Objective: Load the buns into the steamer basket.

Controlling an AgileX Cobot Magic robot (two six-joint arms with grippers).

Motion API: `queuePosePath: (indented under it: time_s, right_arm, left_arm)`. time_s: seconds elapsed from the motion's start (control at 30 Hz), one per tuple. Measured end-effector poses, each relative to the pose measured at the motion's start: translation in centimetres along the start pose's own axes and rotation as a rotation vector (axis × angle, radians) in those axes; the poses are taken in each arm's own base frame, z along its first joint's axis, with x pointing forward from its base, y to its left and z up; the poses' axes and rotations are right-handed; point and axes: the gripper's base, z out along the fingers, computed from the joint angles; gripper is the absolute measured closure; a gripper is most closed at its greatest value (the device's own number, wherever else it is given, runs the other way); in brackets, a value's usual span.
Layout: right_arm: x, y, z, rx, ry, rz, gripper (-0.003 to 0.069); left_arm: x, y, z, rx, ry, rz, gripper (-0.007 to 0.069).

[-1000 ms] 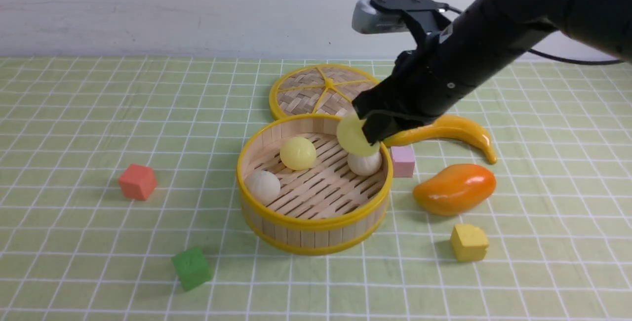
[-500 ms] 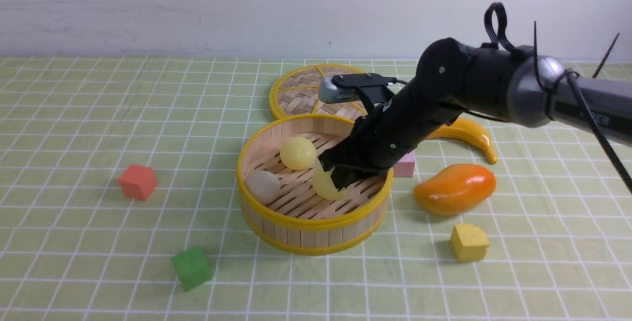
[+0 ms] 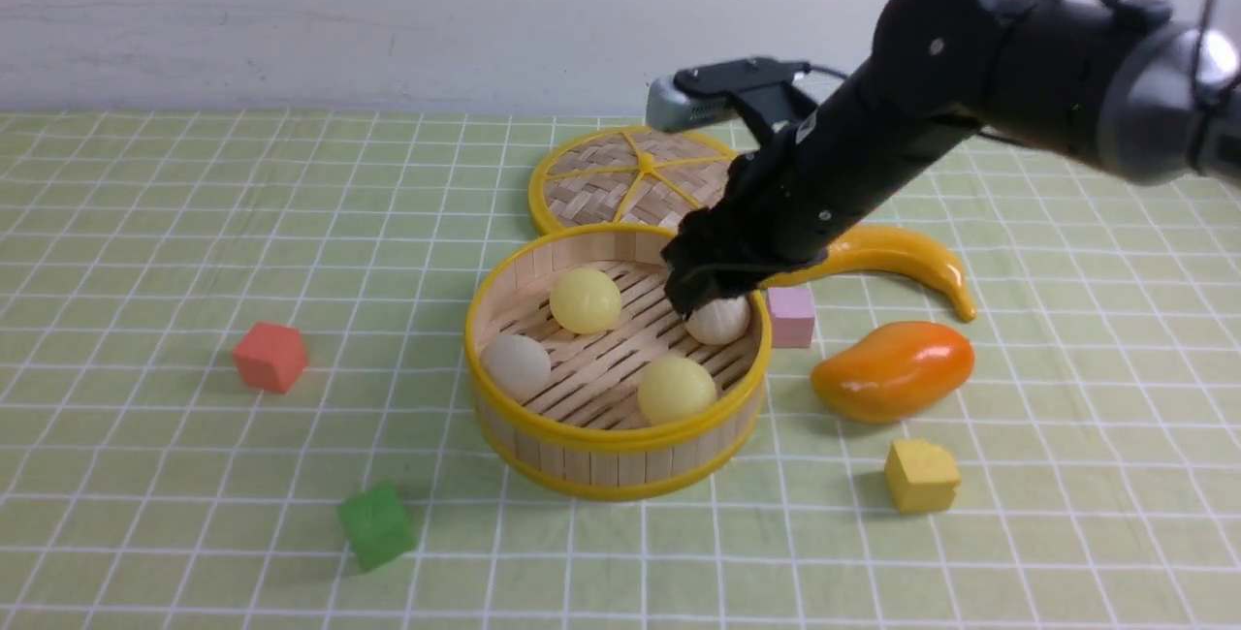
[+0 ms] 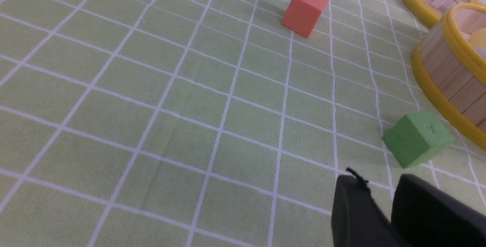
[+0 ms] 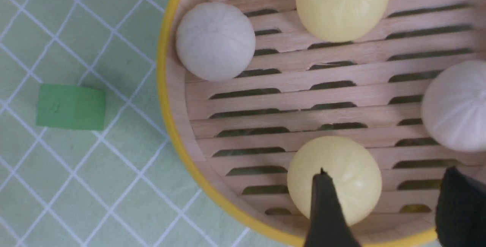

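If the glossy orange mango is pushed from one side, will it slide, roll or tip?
The mango lies flat on its long side, so tipping seems unlikely. Its rounded, shiny skin would probably slip off fingers and let it rock or spin rather than roll straight. It looks rigid, like moulded plastic, and probably light.

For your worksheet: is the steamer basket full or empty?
The steamer basket holds four buns, with slatted floor bare between them.

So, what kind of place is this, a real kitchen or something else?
Probably a robot test tabletop, not a real kitchen. A green checked cloth covers the table before a plain white wall, and the food looks like toys: buns in a steamer basket, a glossy mango, coloured cubes like the green one.
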Motion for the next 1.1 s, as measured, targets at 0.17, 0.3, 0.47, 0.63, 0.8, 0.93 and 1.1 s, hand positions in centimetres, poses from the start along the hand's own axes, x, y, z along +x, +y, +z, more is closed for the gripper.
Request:
queuePosePath:
  time_s: [0.17, 0.3, 0.47, 0.63, 0.8, 0.93, 1.1]
  right_arm:
    - [-0.4, 2.8, -9.2, 0.009, -0.134, -0.038, 0.0274]
    - [1.6, 4.8, -14.9, 0.014, -0.233, -0.020, 0.0321]
    - [6.4, 5.6, -17.0, 0.044, -0.207, -0.022, 0.0448]
    - [11.3, 5.0, -15.1, 0.089, -0.101, -0.017, 0.0634]
    - [14.3, 5.2, -15.3, 0.115, -0.168, -0.003, 0.0678]
    - [15.9, 6.3, -18.1, 0.108, -0.251, -0.010, 0.0678]
    - [17.3, 7.3, -20.7, 0.100, -0.309, -0.031, 0.0678]
  left_arm:
    - [0.0, 0.0, 0.0, 0.000, 0.000, 0.000, 0.0460]
    - [0.0, 0.0, 0.0, 0.000, 0.000, 0.000, 0.0459]
    - [0.0, 0.0, 0.0, 0.000, 0.000, 0.000, 0.0452]
    - [0.0, 0.0, 0.0, 0.000, 0.000, 0.000, 0.0445]
    - [0.0, 0.0, 0.0, 0.000, 0.000, 0.000, 0.0442]
    - [0.0, 0.0, 0.0, 0.000, 0.000, 0.000, 0.0441]
    - [0.0, 0.0, 0.0, 0.000, 0.000, 0.000, 0.0438]
